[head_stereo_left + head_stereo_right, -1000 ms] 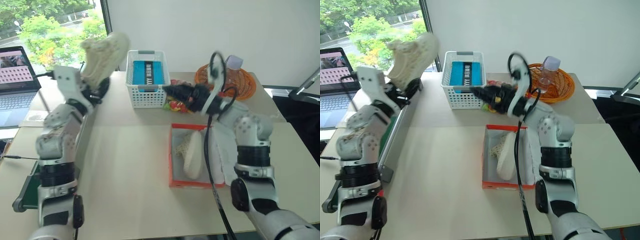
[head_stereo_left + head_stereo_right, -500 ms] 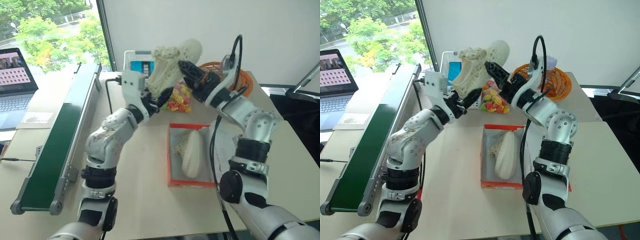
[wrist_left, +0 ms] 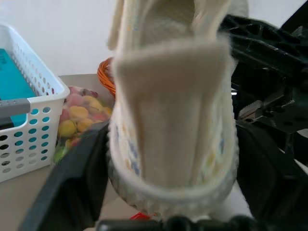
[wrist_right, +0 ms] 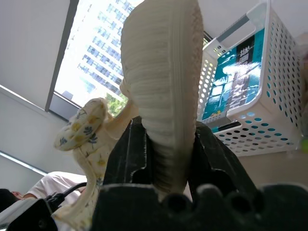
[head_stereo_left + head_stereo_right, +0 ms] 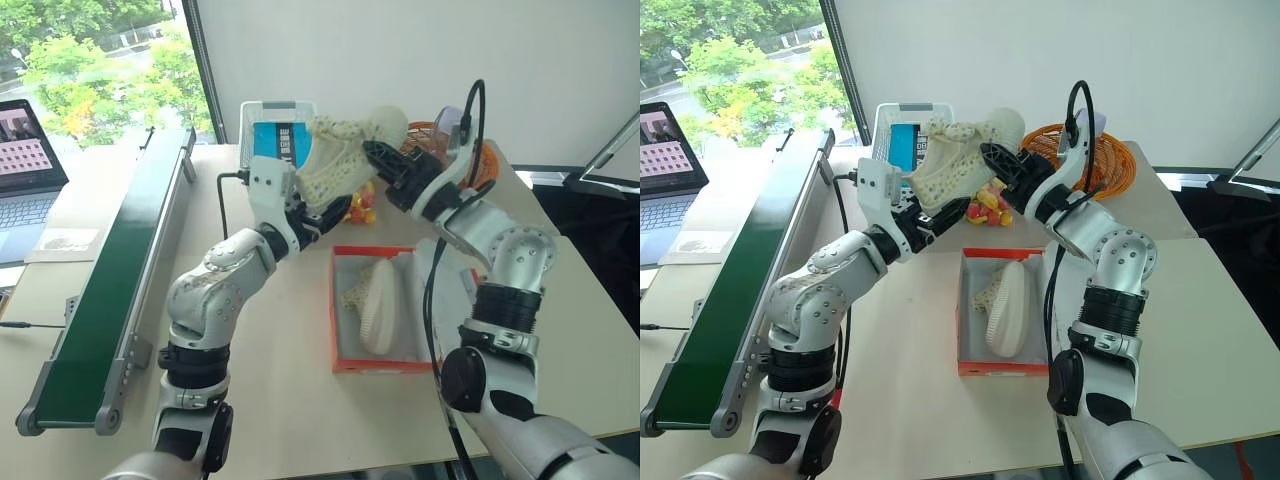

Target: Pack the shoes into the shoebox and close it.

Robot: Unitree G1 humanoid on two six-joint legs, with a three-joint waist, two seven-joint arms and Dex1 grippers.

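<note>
Shoebox: I see the shoebox (image 5: 345, 365) open on the table nearest me, red-orange walls and white inside. One shoe (image 5: 380, 310) already lies in it on its side, lengthwise; room is left beside it.

Shoe in the air: the second shoe (image 5: 345, 155) hangs above the table just beyond the box, between my two grippers.

Left gripper: my left gripper (image 5: 310, 215) sits at the heel end with its fingers spread wide either side of the heel; I judge it no longer pinches the shoe.

Right gripper: my right gripper (image 4: 161, 159) is clamped across the ribbed sole near the toe, narrow, carrying the shoe.

Handling: I'd call this shoe light, with a soft knit upper that folds under pressure. The sole is the stiffer part, so gripping there is my best hold. Held at one end, it may swing or droop.

Behind: white lattice basket (image 5: 262, 120) and orange wicker bowl (image 5: 1120, 160) stand further back.
</note>
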